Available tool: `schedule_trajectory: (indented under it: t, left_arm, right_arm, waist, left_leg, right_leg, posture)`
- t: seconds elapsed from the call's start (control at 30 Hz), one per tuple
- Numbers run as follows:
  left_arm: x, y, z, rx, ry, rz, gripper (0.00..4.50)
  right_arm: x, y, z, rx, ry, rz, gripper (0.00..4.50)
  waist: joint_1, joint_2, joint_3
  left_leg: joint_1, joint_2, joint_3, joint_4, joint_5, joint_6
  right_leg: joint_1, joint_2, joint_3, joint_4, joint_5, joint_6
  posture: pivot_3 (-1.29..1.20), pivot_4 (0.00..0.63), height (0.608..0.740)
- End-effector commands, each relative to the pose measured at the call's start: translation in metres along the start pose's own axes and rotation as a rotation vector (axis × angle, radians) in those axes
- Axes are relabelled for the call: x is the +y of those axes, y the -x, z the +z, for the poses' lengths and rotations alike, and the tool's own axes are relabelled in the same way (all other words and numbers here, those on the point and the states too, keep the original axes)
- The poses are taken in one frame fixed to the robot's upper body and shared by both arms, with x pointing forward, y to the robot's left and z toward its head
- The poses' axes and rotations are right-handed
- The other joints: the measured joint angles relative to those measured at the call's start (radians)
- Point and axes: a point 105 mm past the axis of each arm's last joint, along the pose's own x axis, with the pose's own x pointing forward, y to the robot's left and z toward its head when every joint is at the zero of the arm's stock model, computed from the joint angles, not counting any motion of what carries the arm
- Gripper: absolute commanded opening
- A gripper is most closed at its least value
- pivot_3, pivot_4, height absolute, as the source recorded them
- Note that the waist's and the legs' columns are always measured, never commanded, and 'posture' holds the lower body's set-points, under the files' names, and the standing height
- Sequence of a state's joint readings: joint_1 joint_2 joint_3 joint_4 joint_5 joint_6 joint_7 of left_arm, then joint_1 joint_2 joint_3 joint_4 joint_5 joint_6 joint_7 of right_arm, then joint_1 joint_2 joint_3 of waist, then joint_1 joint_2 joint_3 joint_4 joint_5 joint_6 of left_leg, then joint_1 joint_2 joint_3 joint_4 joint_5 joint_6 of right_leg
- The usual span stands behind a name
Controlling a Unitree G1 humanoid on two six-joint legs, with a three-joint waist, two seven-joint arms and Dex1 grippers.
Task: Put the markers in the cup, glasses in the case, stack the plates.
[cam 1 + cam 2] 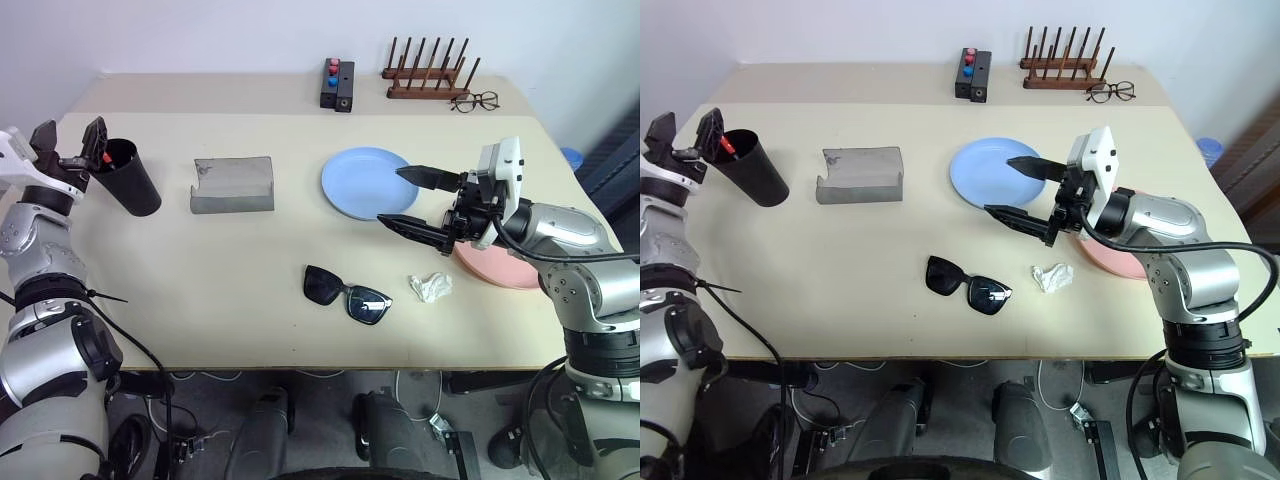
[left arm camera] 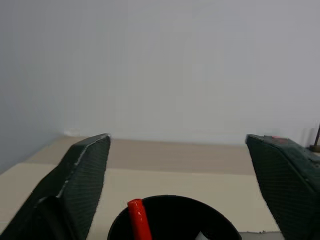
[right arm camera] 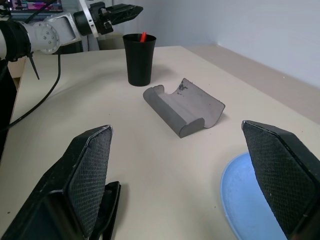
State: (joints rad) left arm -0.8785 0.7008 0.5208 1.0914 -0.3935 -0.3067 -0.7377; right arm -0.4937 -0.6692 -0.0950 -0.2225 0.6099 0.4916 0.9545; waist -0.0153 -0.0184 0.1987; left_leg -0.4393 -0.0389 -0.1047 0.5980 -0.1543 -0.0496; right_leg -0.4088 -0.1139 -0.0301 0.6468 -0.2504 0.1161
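We've got the big beige table [image 1: 250,300] with everything spread across it. Taking the middle of the table as the clock centre in the head view: the light blue plate [image 1: 365,182] sits around 2 o'clock, and the salmon pink plate [image 1: 500,268] is out near 3 o'clock, partly hidden behind the right arm, so the two aren't stacked. The grey case [image 1: 232,185] lies open at about 11 o'clock, nothing in it. The black cup [image 1: 128,178] is way over at 9 to 10 o'clock, standing upright, with the marker [image 3: 143,36] already inside, its red end poking up past the rim. The black sunglasses [image 1: 346,292] lie folded at about 5 o'clock, and there's a crumpled white scrap [image 1: 430,287] just to their right.

Our left gripper [image 1: 72,143] is right above the cup's rim with its fingers spread wide, holding nothing. The right gripper [image 1: 412,201] hangs over the near edge of the blue plate, also wide open and empty.

At 12 to 1 o'clock on the far edge: a wooden rack [image 1: 428,72], a black block with red and blue caps [image 1: 337,84], and wire-framed eyeglasses [image 1: 474,101].
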Motion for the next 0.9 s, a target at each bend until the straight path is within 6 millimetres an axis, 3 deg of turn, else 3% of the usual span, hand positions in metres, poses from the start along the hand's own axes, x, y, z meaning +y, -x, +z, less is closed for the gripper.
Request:
schedule_trajectory:
  t: [0.03,0.1,0.23,0.33,0.4,0.47,0.7,0.83,0.9]
  left_arm:
    - [-0.002,-0.009,0.03,-0.057,-0.046,-0.049,4.44]
    - [-0.013,-0.014,0.032,-0.034,-0.021,-0.126,4.44]
    - [-0.056,-0.025,0.026,0.072,0.048,-0.346,4.44]
    - [-0.105,-0.035,0.018,0.18,0.099,-0.558,4.44]
    - [-0.132,-0.037,0.01,0.273,0.054,-0.683,4.44]
    - [-0.145,-0.033,-0.004,0.37,-0.057,-0.779,4.44]
    - [-0.158,-0.026,-0.047,0.601,-0.242,-0.882,4.44]
    - [-0.163,-0.033,-0.048,0.602,-0.19,-0.869,4.44]
    - [-0.155,-0.032,-0.055,0.637,-0.233,-0.838,4.44]
  right_arm:
    - [0.0,0.002,0.012,-0.023,0.051,-0.004,4.24]
    - [0.0,0.002,0.012,-0.024,0.051,-0.003,4.24]
    - [-0.001,0.001,0.01,-0.025,0.048,-0.003,4.24]
    - [-0.002,-0.003,0.009,-0.031,0.047,-0.002,4.24]
    - [-0.002,-0.004,0.009,-0.04,0.051,-0.002,4.24]
    - [-0.002,-0.002,0.009,-0.038,0.054,-0.002,4.24]
    - [-0.014,0.025,-0.016,0.097,0.053,-0.069,4.24]
    - [-0.015,0.032,-0.023,0.122,0.019,-0.123,4.24]
    - [-0.013,0.036,-0.029,0.14,0.016,-0.147,4.24]
  waist:
    - [0.0,0.0,0.0]
    - [-0.001,0.0,0.0]
    - [0.002,0.0,0.0]
    - [0.003,0.0,0.0]
    - [0.003,0.0,0.0]
    - [0.001,0.0,0.0]
    - [-0.006,0.0,0.0]
    - [0.001,0.0,0.0]
    - [0.002,0.0,0.0]
  left_leg:
    - [0.0,0.0,0.0,0.0,0.0,0.0]
    - [0.0,0.0,0.0,0.0,0.0,0.0]
    - [0.0,0.0,0.0,0.0,0.0,0.0]
    - [0.0,0.0,0.0,0.0,0.0,0.0]
    - [0.0,0.0,-0.001,0.001,0.0,0.0]
    - [0.0,0.0,0.0,0.001,0.0,0.0]
    - [0.0,0.001,0.0,-0.001,0.0,0.0]
    - [0.0,0.001,0.0,0.0,0.0,0.0]
    - [-0.001,0.001,0.0,0.0,0.0,0.0]
  right_leg:
    - [0.0,0.0,0.0,0.0,0.0,0.0]
    - [0.0,0.0,0.0,0.0,0.0,0.0]
    - [0.0,0.0,0.0,0.0,0.0,0.0]
    - [0.001,0.0,0.0,0.0,0.0,0.0]
    - [0.001,0.0,0.0,0.0,0.0,0.0]
    - [0.001,0.0,0.0,0.0,0.0,0.0]
    - [0.0,0.002,0.0,0.0,0.0,0.0]
    - [0.0,0.001,0.0,0.0,0.0,0.0]
    - [0.0,0.001,0.0,-0.001,0.0,0.0]
  posture:
    - [0.0,0.15,0.74]
    - [0.0,0.15,0.74]
    - [0.0,0.15,0.74]
    - [0.0,0.15,0.74]
    - [0.0,0.15,0.74]
    - [0.0,0.15,0.74]
    - [0.0,0.15,0.74]
    - [0.0,0.15,0.74]
    - [0.0,0.15,0.74]
